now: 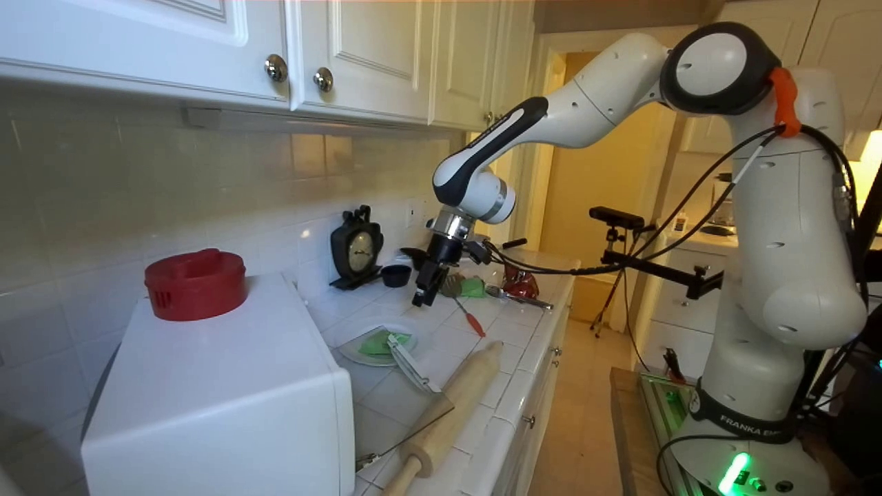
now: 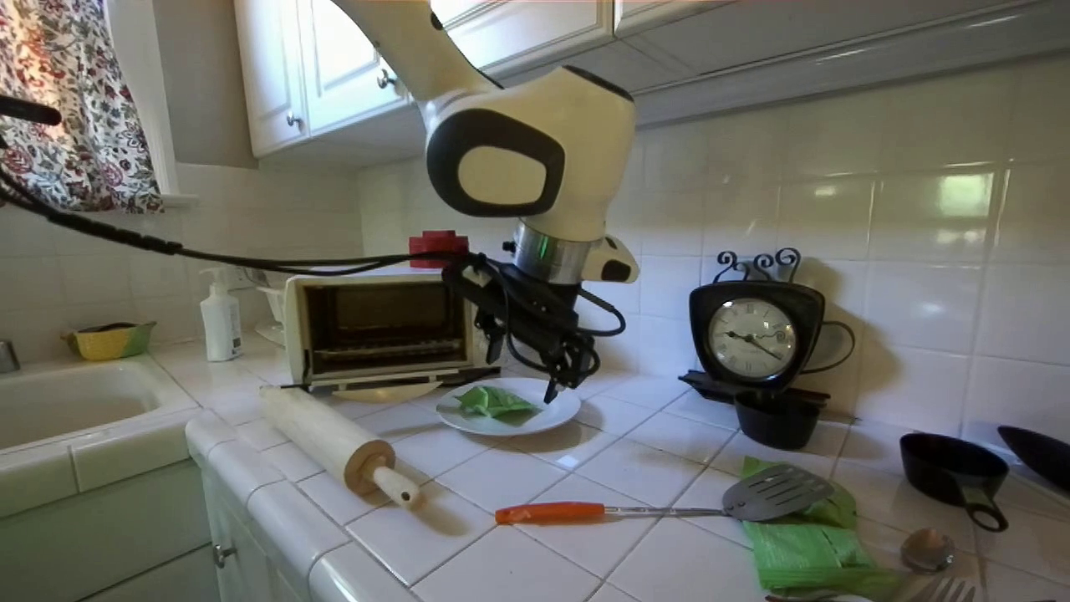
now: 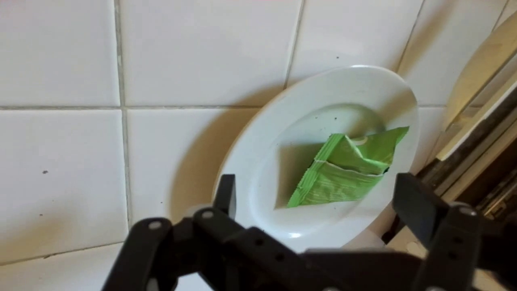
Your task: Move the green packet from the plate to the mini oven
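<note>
The green packet (image 3: 349, 167) lies crumpled on the white plate (image 3: 262, 133) in the wrist view. It also lies there in both exterior views (image 1: 377, 343) (image 2: 493, 401). The plate (image 2: 552, 415) sits on the tiles before the mini oven (image 2: 296, 334). The mini oven is a white box (image 1: 227, 399); its front is open, with the door lowered towards the plate and a rack inside. My gripper (image 3: 317, 194) is open and empty, its fingers apart on either side of the packet in the picture. In an exterior view the gripper (image 1: 423, 300) hangs above the counter beside the plate.
A red round container (image 1: 196, 284) stands on the oven. A rolling pin (image 2: 330, 439) lies along the counter's front edge. A spatula (image 2: 552, 512) rests over other green packets (image 2: 807, 556). A black clock (image 2: 752, 339) and small pans (image 2: 953, 468) stand by the wall.
</note>
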Action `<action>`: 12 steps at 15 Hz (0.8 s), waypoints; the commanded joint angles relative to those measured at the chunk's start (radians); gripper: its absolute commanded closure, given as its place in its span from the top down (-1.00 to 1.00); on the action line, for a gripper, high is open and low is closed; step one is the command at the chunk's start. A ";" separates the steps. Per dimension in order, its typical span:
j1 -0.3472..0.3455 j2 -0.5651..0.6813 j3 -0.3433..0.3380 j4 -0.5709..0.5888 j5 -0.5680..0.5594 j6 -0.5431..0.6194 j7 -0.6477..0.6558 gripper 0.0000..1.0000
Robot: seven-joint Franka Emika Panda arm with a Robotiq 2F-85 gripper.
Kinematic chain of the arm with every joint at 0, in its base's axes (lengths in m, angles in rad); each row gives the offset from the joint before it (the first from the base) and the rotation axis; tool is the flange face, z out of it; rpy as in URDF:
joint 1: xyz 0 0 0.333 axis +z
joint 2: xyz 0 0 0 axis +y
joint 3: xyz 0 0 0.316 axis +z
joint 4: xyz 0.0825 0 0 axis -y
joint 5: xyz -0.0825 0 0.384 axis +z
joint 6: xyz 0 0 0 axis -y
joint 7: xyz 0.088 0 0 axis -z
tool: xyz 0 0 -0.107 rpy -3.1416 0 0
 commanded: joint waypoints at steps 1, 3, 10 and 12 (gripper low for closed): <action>-0.055 0.096 0.058 0.072 0.114 0.048 -0.062 1.00; -0.076 0.129 0.082 0.106 0.170 0.065 -0.096 1.00; -0.056 0.200 0.130 0.226 0.156 0.049 -0.092 1.00; -0.037 0.213 0.146 0.244 0.138 0.046 -0.078 1.00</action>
